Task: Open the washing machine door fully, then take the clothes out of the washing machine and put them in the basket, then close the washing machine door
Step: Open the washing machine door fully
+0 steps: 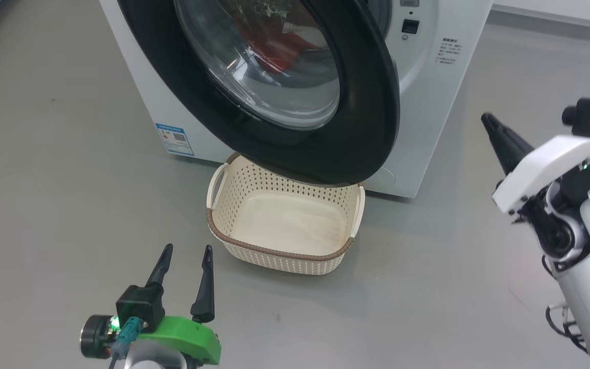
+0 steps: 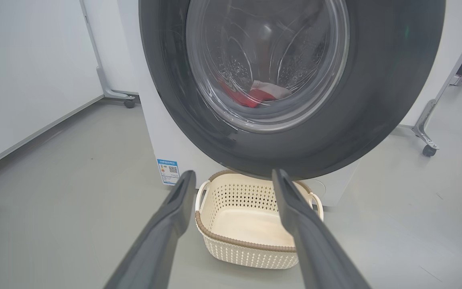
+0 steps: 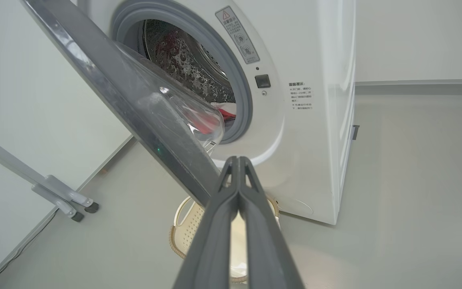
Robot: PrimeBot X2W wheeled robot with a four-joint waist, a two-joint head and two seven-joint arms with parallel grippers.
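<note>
we judge the opening step unfinished: the washing machine door (image 1: 372, 118) stands swung only part way out from the washing machine (image 1: 428, 113), hinged on the side far from our right hand, its free edge the nearest part to that hand. the right gripper (image 1: 485, 119) has its two fingers pressed together with nothing between them, and it hangs apart from the door. the free edge lies ahead of those fingertips and a little to their left, and beyond it the gap opens toward the drum. the rim edge runs roughly top to bottom across the line of the fingers, so we think the next move calls for a sideways push leftward from inside that gap. this hand is much nearer the edge than the left gripper (image 1: 188, 249), which is spread wide, holds nothing and sits low, with the door up ahead of it.

the clothes (image 2: 257, 96) lie low in the drum, beyond the door glass from the left hand. the basket (image 1: 274, 250), empty, sits just ahead of the left fingers, under the door's lower rim. we cannot tell whether the rim clears it.
</note>
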